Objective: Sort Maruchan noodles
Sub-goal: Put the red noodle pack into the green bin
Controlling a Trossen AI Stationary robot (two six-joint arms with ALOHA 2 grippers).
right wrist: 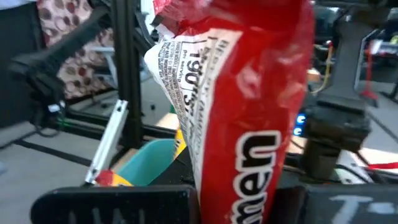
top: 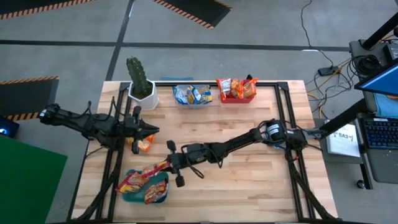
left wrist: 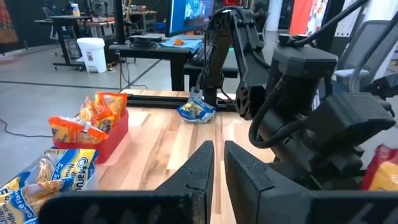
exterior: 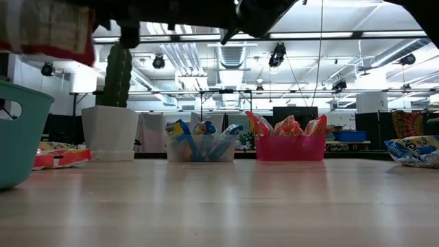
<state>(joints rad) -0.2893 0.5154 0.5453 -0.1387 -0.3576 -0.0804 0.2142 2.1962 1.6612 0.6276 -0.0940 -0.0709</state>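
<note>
My right gripper (top: 169,163) reaches in from the table's right and is shut on a red-yellow Maruchan packet (right wrist: 249,106), held above the teal bin (top: 127,194) at the near left. That bin holds more red-yellow packets (top: 155,191). My left gripper (left wrist: 217,168) is shut on nothing and hovers over an orange packet (top: 144,144) lying flat on the table. At the far edge, the clear bin (top: 191,103) holds blue-white packets and the red bin (top: 236,98) holds orange ones. One blue-white packet (left wrist: 196,111) lies flat near the right arm's base. My right gripper pinches one end of the red-yellow packet (right wrist: 245,193) between its two fingers, which lie about level and come from the table's right side. The rest of the packet (exterior: 48,31) sticks out past the fingertips, lifted clear above the teal bin's rim.
A cactus in a white pot (top: 140,87) stands at the far left, next to the clear bin. Black frame rails (top: 283,106) run along the table's left, right and far edges. Bare wood (top: 249,186) lies at the near middle and right.
</note>
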